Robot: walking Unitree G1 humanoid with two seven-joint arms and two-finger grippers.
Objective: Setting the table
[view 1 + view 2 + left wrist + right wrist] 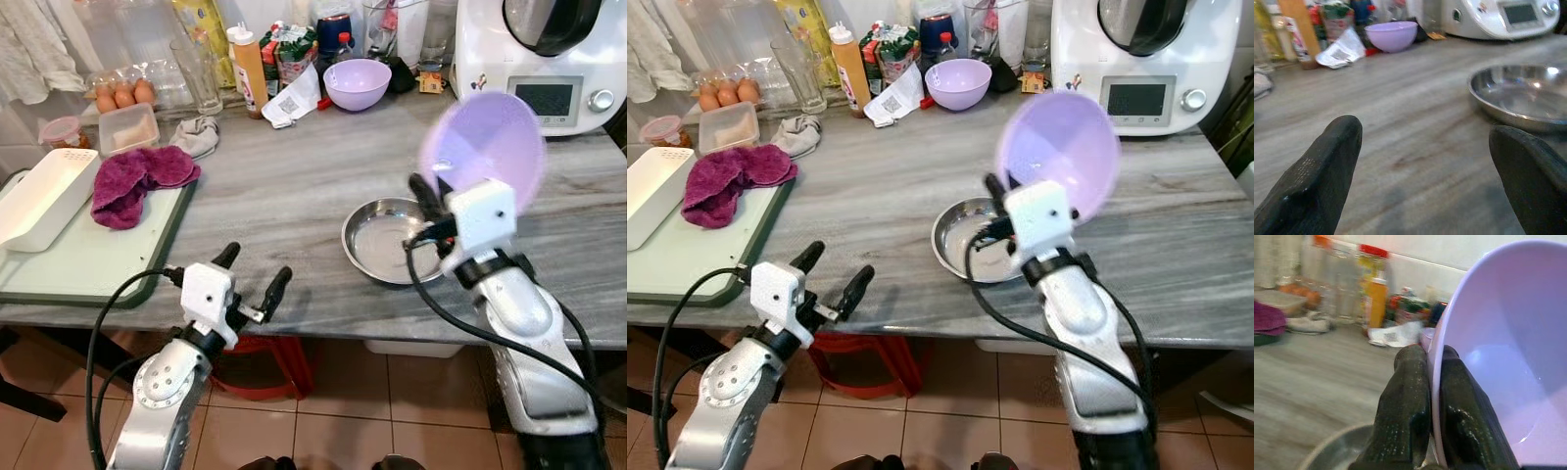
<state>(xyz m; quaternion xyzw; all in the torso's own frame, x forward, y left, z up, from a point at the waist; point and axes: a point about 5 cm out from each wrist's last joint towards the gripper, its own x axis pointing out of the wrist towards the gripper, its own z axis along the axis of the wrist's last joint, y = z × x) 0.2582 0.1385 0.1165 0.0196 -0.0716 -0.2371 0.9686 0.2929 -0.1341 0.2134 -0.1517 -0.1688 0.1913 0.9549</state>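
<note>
- A lilac bowl (1063, 155) is held aloft by the right claw (1434, 396), tilted on its edge with its hollow facing the camera, above the grey marbled counter (294, 186).
- The bowl's rim is pinched between the two black fingers (1400, 416): one finger is seen outside the rim and the other inside it, the pair pressed close together on the thin wall.
- A shallow steel dish (384, 238) is seen on the counter just below and beside the raised bowl, near the counter's front edge.
- The left claw (253, 274) is held at the front edge of the counter, its fingers (1322, 171) spread wide with nothing between them; the steel dish lies ahead of it and to its right.
- A second lilac bowl (357, 83) is set upright at the back of the counter, among bottles and packets.
- A white kitchen machine (539, 59) with a small screen stands at the back right, behind the raised bowl.
- On the left, a pale green tray (88, 264) carries a white oblong container (44, 196) and a crumpled magenta cloth (137, 181).
- Behind the tray, brown eggs (122, 95), a lidded plastic box (127, 127) and a clear glass (196, 73) are seen.
</note>
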